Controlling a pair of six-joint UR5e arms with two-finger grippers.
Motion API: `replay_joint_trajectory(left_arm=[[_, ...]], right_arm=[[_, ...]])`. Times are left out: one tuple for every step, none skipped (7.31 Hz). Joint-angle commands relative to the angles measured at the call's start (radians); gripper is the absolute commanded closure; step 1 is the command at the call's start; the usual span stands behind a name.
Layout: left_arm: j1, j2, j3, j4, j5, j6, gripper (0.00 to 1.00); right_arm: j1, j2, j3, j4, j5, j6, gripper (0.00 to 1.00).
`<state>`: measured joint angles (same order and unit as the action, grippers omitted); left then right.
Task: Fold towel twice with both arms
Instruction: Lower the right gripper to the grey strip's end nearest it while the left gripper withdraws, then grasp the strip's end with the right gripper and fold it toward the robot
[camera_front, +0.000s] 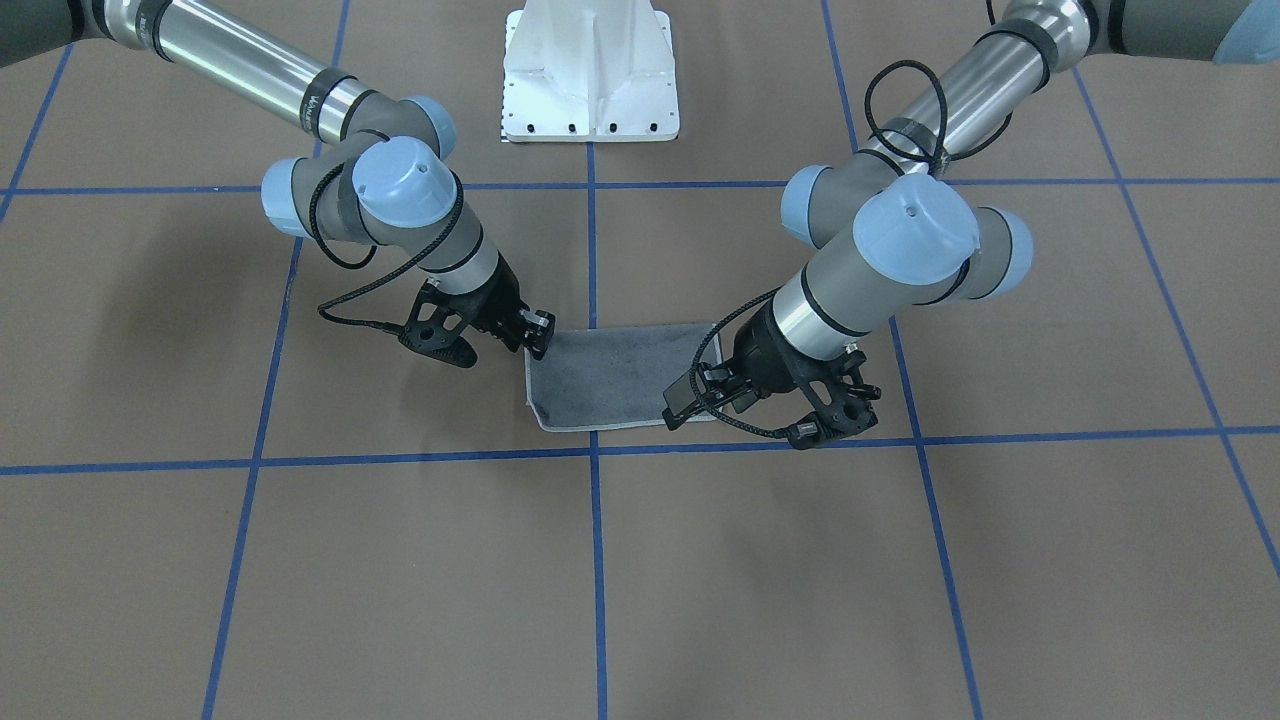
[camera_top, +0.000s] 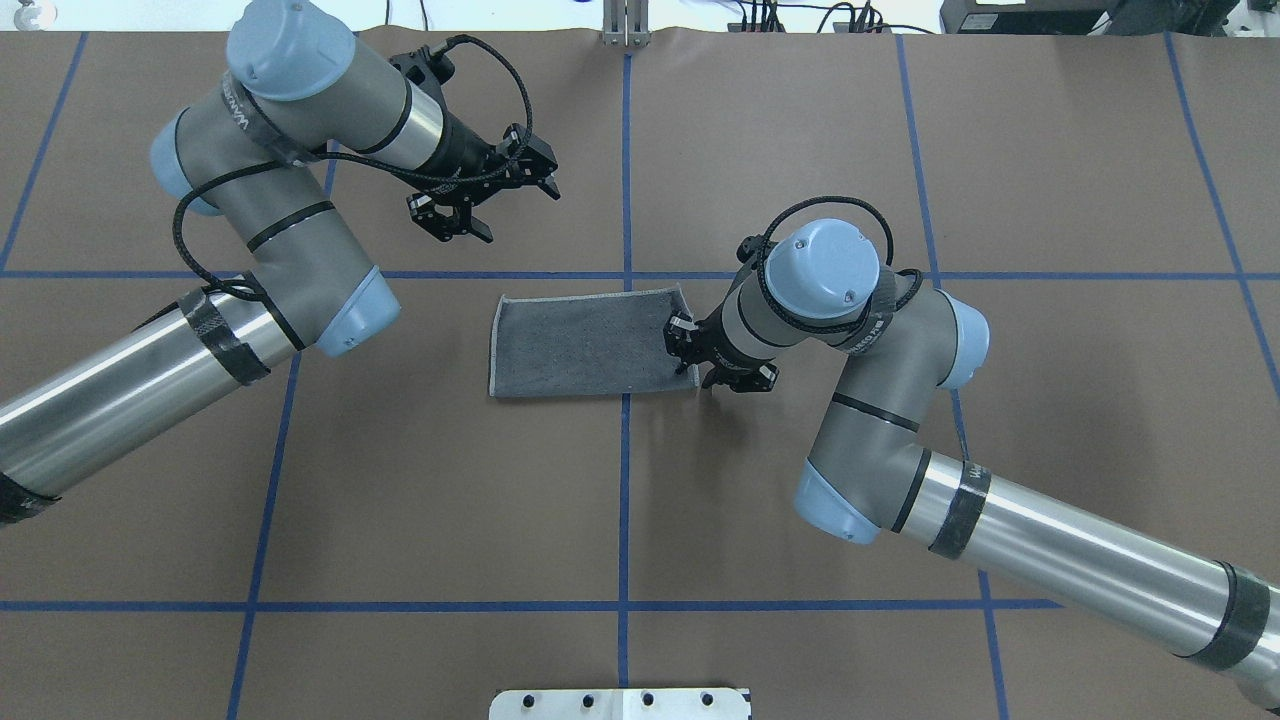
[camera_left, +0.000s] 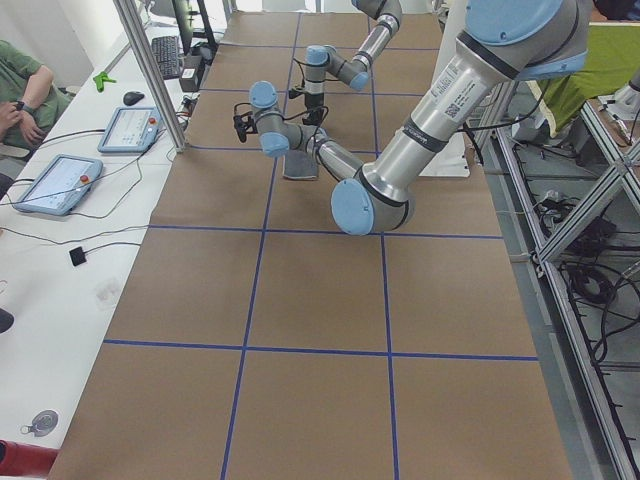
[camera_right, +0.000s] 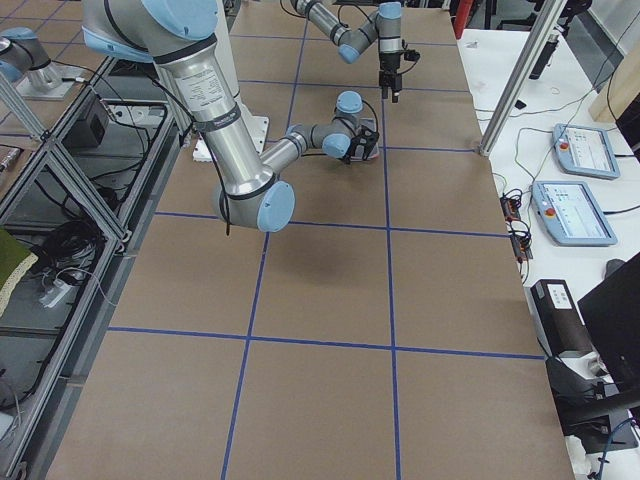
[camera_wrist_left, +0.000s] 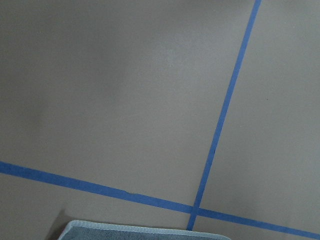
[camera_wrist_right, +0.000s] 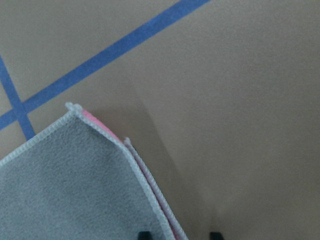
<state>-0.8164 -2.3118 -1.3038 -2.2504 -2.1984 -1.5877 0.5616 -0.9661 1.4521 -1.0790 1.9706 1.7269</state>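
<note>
At the short edge of the half-folded towel (camera_top: 585, 342), right tool (camera_top: 684, 352) gapes astride both layers to pinch; left tool (camera_front: 693, 398) hangs open

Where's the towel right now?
In the overhead view, the towel lies grey side up across the centre blue line, the right gripper at its right edge.

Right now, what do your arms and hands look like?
My left arm and right arm are silver-grey tubes with light blue joint caps, black bands and looping black cables. The left hand and right hand are black, with two fingers.
</note>
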Motion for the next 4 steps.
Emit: replay_joint_trajectory(left_arm=[[0.000, 0.000, 0.003, 0.000, 0.000, 0.000, 0.00], [0.000, 0.000, 0.003, 0.000, 0.000, 0.000, 0.00], [0.000, -0.001, 0.003, 0.000, 0.000, 0.000, 0.00], [0.000, -0.001, 0.003, 0.000, 0.000, 0.000, 0.00]], right_arm=[[0.027, 0.009, -0.001, 0.002, 0.013, 0.002, 1.00], [0.043, 0.010, -0.001, 0.002, 0.023, 0.008, 1.00], [0.056, 0.010, -0.002, -0.001, 0.033, 0.011, 1.00], [0.063, 0.010, -0.004, -0.002, 0.034, 0.013, 1.00]])
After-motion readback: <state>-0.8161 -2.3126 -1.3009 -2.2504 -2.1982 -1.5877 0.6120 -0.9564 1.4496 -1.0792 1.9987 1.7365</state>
